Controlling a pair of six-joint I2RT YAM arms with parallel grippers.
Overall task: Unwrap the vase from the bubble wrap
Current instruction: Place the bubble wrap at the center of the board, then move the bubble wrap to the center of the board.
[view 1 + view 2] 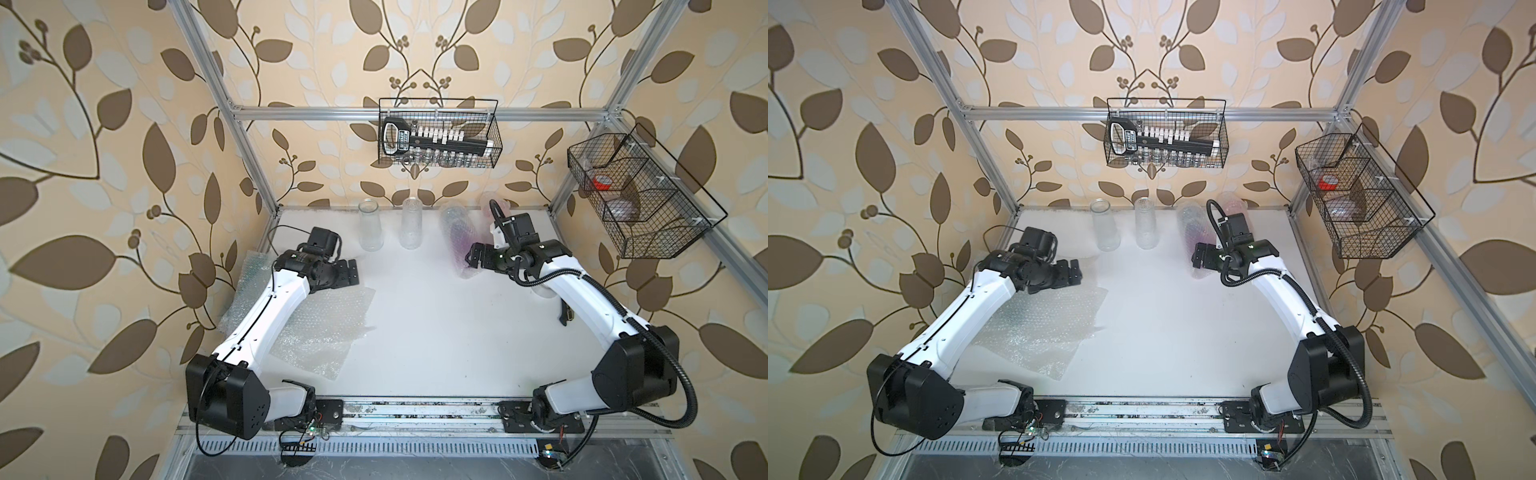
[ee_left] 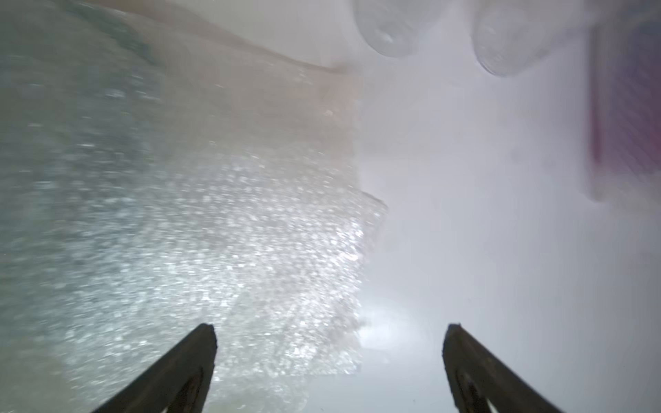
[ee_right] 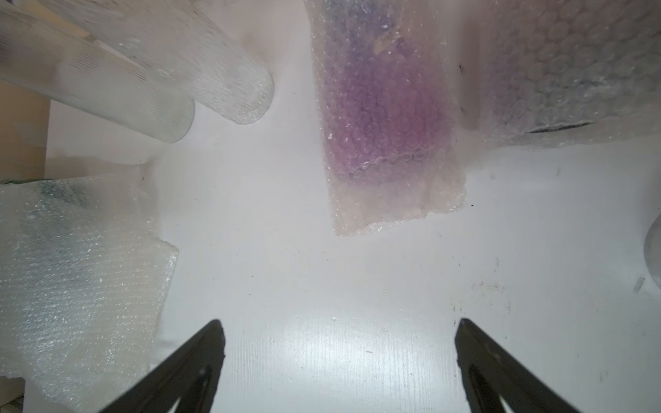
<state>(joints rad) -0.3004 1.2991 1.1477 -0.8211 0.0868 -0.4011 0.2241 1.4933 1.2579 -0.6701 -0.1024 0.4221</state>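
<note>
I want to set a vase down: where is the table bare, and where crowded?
Bare: the table middle, between the flat bubble wrap and the right arm. Crowded: the back edge, with two clear vases and wrapped vases by the right gripper.

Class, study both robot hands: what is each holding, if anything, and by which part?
Nothing is held. The left hand is open by the loose bubble wrap; the right hand is open, short of the wrapped vase.

bubble wrap [image 1: 324,328]: partly under left arm [image 1: 266,316] | wrapped vase [image 1: 455,232]: partly behind right pincer [image 1: 470,259]
</note>
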